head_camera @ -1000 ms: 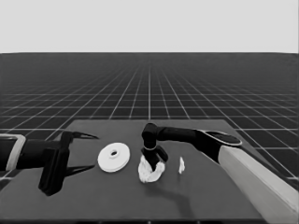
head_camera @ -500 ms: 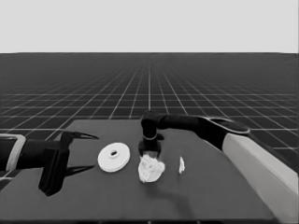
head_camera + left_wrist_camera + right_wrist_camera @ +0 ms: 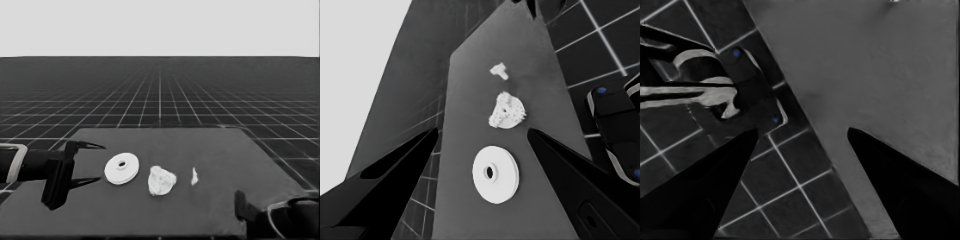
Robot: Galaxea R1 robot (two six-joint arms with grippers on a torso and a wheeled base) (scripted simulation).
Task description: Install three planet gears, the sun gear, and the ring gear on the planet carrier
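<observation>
Left gripper [image 3: 85,162]: parked over the table's left end, fingers spread wide apart, grasping nothing; in its wrist view the two wedges [image 3: 482,150] flank bare table and parts farther off.
Right gripper [image 3: 802,145]: parked at the head view's lower right corner [image 3: 280,215], fingers parted, empty, hanging over the table's corner and the floor grid.
Larger round part [image 3: 121,168]: flat on the table just beside the left gripper's fingertips, not touched; small dark centre hole, smooth rim; also plain in the left wrist view [image 3: 495,174].
Smaller round part [image 3: 161,180]: near the table's middle, next beside the larger one with a narrow gap between; loaded with gears, so outline lumpy.
Gears [image 3: 508,111]: toothed wheels clustered on top of the smaller round part; exact count cannot be told.
Thin white piece [image 3: 194,176]: lying alone past the loaded part, on the side away from the larger one, apart from both.
Table [image 3: 210,150]: dark, flat, carrying the three white items in a rough row.
</observation>
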